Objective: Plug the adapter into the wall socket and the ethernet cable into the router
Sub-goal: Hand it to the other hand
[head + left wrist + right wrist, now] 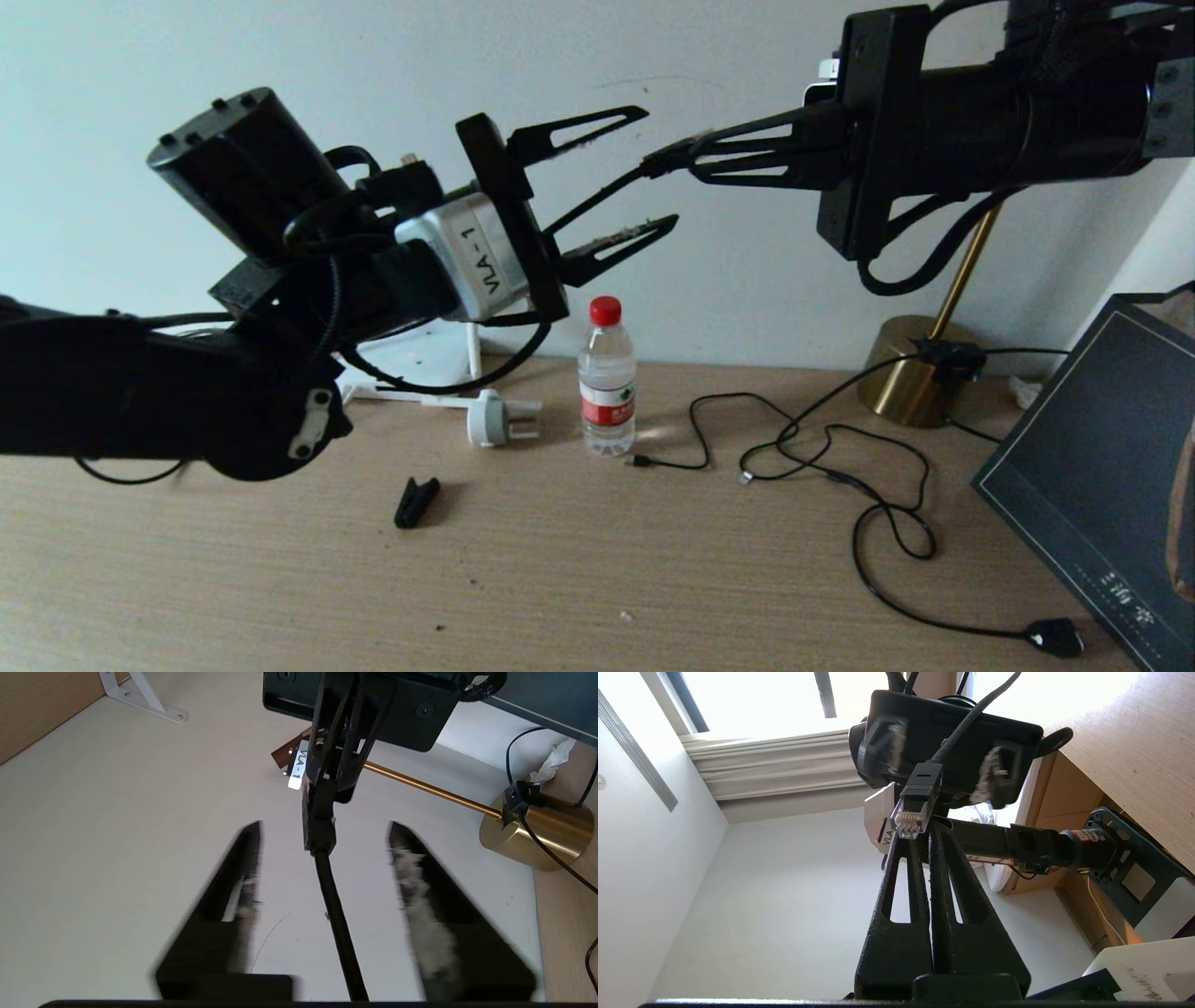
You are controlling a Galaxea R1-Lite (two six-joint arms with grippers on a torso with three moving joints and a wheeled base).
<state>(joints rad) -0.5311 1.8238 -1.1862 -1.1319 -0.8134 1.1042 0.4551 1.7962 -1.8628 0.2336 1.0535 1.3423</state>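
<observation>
Up in the middle of the head frame, the right gripper reaches in from the upper right with its fingers pressed together, pinching the plug of the ethernet cable. The right wrist view shows the clear tip with its row of contacts at the fingertips, pointing back toward the right gripper, while the plug's body and cable stick out past them. That looks to me like a hand-over grip: it presents the cable stem to the other arm.

Facing it from the left, the left gripper has its fingers spread, one above and one below the cable. In the left wrist view the cable runs straight up between the two fingers without touching either. I'd judge it is about to pinch the cable behind the plug, perhaps to get a better angle for insertion.

Lower down, on the bench, a water bottle stands at centre, with a round white plug lying just left of it and a small black clip nearer the bottom. Thin black cords loop across the right half of the bench, near a brass lamp base. White parts behind the left arm, at middle left, may be the router, but it is mostly hidden. I see no wall socket.
</observation>
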